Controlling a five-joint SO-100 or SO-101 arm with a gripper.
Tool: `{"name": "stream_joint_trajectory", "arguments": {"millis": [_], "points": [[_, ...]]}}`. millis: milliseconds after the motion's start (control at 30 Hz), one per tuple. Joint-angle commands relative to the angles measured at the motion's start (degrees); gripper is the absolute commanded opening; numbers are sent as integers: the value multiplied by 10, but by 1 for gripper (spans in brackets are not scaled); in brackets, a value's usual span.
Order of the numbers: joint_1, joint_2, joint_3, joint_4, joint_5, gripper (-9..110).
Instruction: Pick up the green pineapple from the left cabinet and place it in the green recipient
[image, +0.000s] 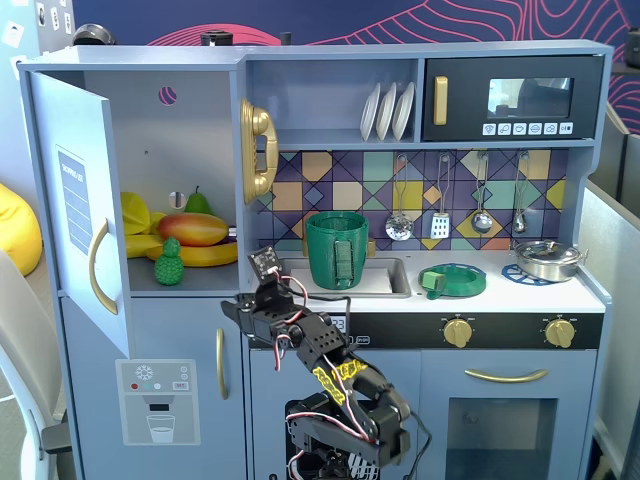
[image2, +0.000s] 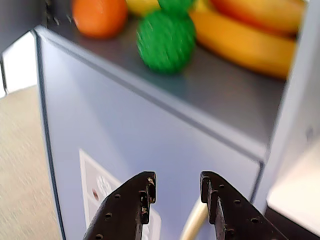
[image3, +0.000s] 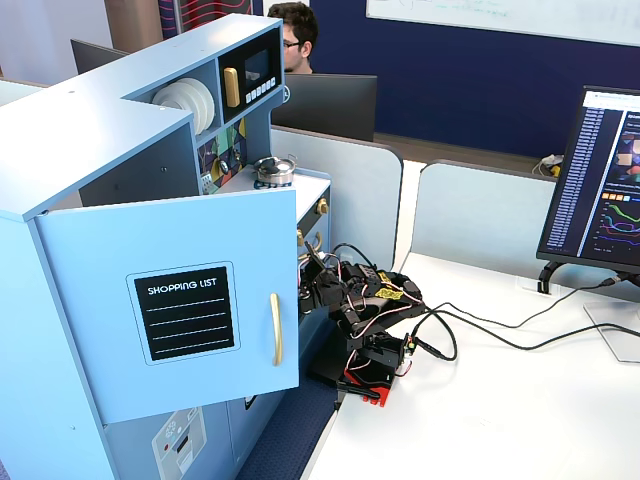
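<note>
The green pineapple (image: 169, 262) stands at the front of the left cabinet's (image: 195, 140) shelf, before a mango (image: 193, 229) and bananas (image: 205, 255). In the wrist view the pineapple (image2: 166, 41) is blurred, above and ahead of the jaws. My gripper (image: 232, 308) is open and empty, below the shelf's front edge and to the right of the pineapple. In the wrist view the gripper (image2: 177, 182) faces the cabinet's lower front panel. The green recipient (image: 337, 249) stands by the sink, right of the arm. In the side fixed view the open door (image3: 190, 310) hides the pineapple.
The cabinet door (image: 80, 200) stands open at the left. A green pear (image: 198, 203) is behind the mango. A flat green dish (image: 452, 280) and a metal pot (image: 548, 258) sit on the counter. A gold handle (image: 221, 363) is on the lower door under the gripper.
</note>
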Motion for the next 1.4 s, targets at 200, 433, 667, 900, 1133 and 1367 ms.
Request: {"name": "stream_joint_trajectory", "arguments": {"millis": [200,433,667,900,1133,1367], "points": [[0,-152,-114,-91,109,31],[-1,-255,-150,-185,91,43],[-2,-352,-178,-301,66,46],[-6,-433,-230,-355,40,48],[-6,-514,-270,-409,4,48],[3,-575,-323,-415,5,47]]}}
